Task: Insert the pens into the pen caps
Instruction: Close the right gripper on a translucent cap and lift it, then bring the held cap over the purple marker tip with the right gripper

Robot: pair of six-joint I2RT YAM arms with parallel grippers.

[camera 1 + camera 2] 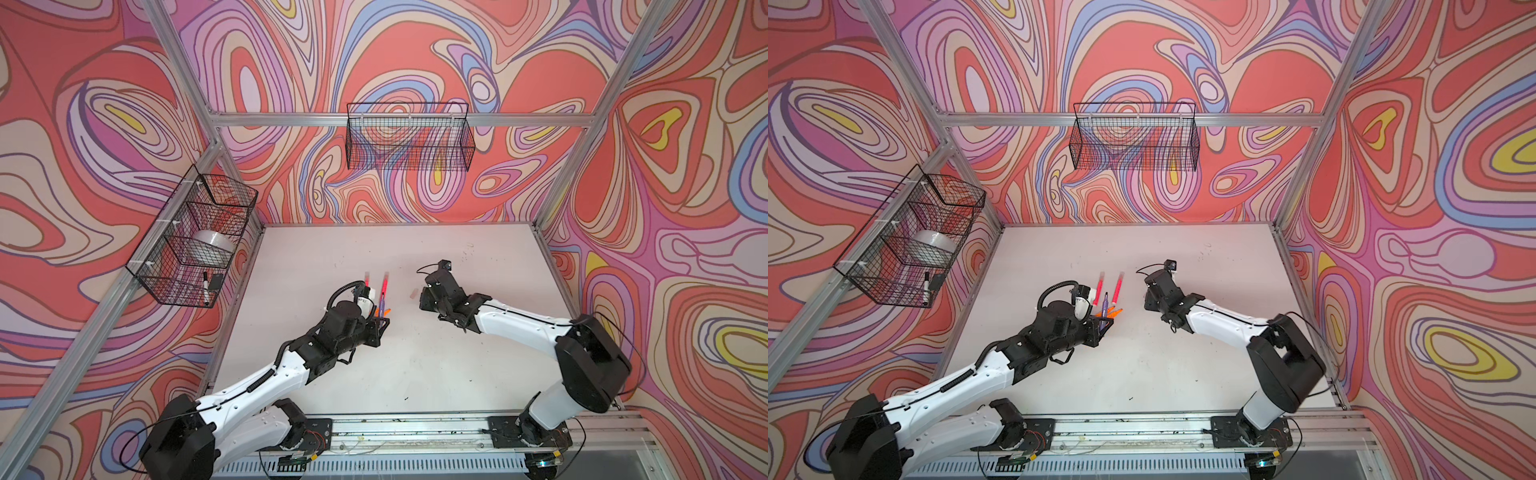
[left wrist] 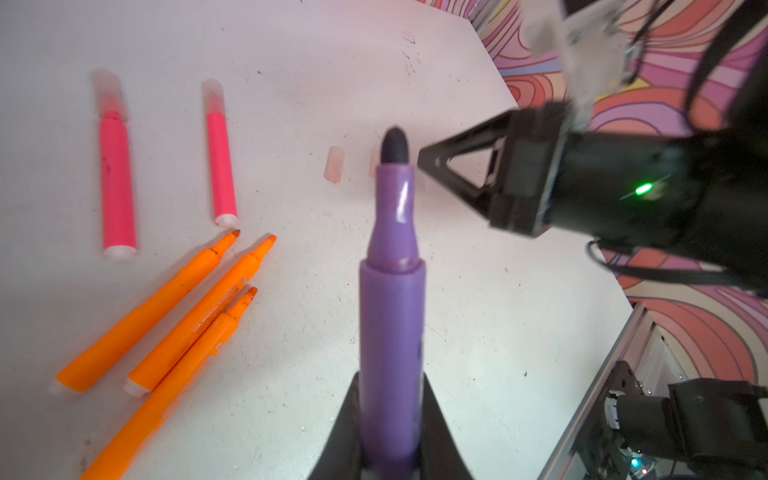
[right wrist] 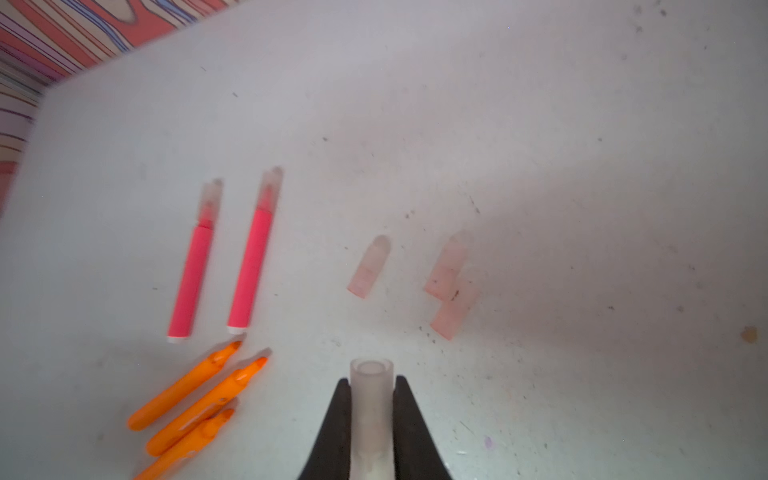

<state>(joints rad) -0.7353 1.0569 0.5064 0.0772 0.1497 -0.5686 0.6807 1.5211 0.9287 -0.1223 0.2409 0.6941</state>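
top views high above table (image 1: 415, 365), wrist views close over pens (image 2: 117, 183)

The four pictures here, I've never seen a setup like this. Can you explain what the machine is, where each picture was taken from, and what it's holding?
It is a robot with two arms mounted at the near edge of a white table. Both top views look down from overhead; the other two pictures come from a camera on each arm's wrist. The left gripper is shut on a purple pen, tip bare. The right gripper is shut on a clear cap. On the table lie two pink pens with caps on, three uncapped orange pens, and three loose caps.
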